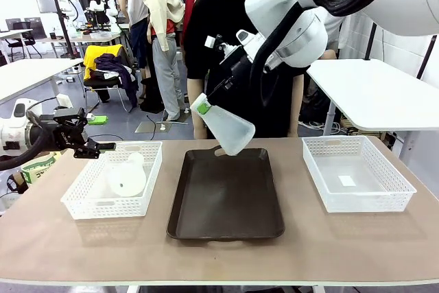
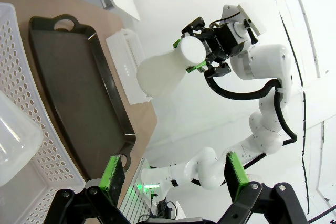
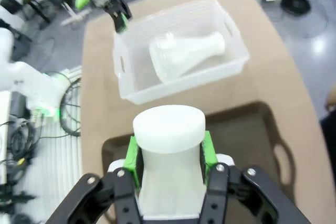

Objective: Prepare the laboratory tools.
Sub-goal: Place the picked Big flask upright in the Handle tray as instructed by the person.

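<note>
- The left claw (image 1: pixel 103 147) hangs over the left edge of the table (image 1: pixel 68 245). It is just beside the far left corner of the left basket (image 1: pixel 75 200). Its two fingers (image 2: pixel 113 174) are spread wide apart and hold nothing.
- The left basket is white with lots of little holes. It sits near the table's left edge.
- The lying flask (image 1: pixel 127 178) is inside the left basket. It is on its side, with its round flat bottom facing the robot's side of the table.
- The dark tray (image 1: pixel 226 197) lies in the middle of the table, between the two baskets.
- The held flask (image 1: pixel 226 127) is up in the air over the far edge of the tray. It is tipped, with its neck up and to the left and its wide bottom down and to the right.
- The right claw (image 1: pixel 202 106) is closed on the neck of the held flask. Its green pads (image 3: pixel 131 156) press on both sides of the neck, just under the rim.
- A person (image 1: pixel 219 25) in a black top stands at the far edge of the table, behind the held flask.
- The right basket (image 1: pixel 322 169) is white too and sits near the table's right edge. A small white patch (image 1: pixel 347 180) lies on its floor. It may be a sticker, but it is too small to tell.
</note>
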You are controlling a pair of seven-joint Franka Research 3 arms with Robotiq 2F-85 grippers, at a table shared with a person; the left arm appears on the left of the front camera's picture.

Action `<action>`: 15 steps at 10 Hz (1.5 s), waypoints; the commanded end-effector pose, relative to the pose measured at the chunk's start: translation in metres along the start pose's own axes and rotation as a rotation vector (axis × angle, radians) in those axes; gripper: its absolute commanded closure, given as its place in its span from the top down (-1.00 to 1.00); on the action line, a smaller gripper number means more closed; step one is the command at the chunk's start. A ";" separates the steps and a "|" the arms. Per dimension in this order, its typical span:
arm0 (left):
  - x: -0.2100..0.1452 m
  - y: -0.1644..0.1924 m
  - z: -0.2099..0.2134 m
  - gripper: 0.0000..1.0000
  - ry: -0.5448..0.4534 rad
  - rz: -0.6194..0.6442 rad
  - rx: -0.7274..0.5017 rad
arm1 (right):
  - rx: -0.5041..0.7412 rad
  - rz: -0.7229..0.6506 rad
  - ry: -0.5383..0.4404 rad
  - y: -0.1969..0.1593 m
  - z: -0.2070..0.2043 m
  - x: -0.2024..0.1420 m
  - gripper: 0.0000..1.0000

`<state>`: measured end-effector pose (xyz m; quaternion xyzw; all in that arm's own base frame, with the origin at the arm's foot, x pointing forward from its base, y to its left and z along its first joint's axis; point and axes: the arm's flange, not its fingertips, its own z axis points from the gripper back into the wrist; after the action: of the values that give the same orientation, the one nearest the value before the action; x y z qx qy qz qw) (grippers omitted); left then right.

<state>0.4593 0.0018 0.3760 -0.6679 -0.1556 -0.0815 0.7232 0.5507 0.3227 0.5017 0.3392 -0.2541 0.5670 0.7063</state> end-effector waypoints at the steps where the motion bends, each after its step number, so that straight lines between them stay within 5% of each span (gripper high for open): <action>1: 0.000 -0.001 0.001 1.00 -0.005 -0.003 0.004 | 0.062 0.110 -0.139 0.005 -0.002 -0.020 -1.00; 5: 0.000 -0.001 0.001 1.00 -0.005 -0.003 0.004 | 0.066 0.237 -0.152 0.003 -0.001 -0.012 -1.00; 6: 0.000 -0.001 0.001 1.00 -0.005 -0.003 0.004 | 0.066 0.099 -0.152 0.001 0.001 -0.007 -1.00; 7: 0.000 -0.001 0.001 1.00 -0.005 -0.003 0.004 | 0.066 0.211 -0.135 0.000 -0.004 -0.009 -1.00; 12: 0.000 -0.001 0.001 1.00 -0.005 -0.003 0.004 | 0.068 0.192 -0.131 0.001 -0.005 -0.009 -1.00; 13: 0.000 -0.001 0.001 1.00 -0.005 -0.003 0.004 | 0.202 0.201 -0.171 -0.007 -0.014 -0.025 -1.00; 15: 0.000 -0.001 0.001 1.00 -0.005 -0.003 0.004 | 0.235 0.255 -0.320 -0.019 -0.023 -0.060 -1.00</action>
<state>0.4593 0.0019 0.3760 -0.6679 -0.1556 -0.0814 0.7232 0.5515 0.3145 0.4540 0.4370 -0.3041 0.6262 0.5696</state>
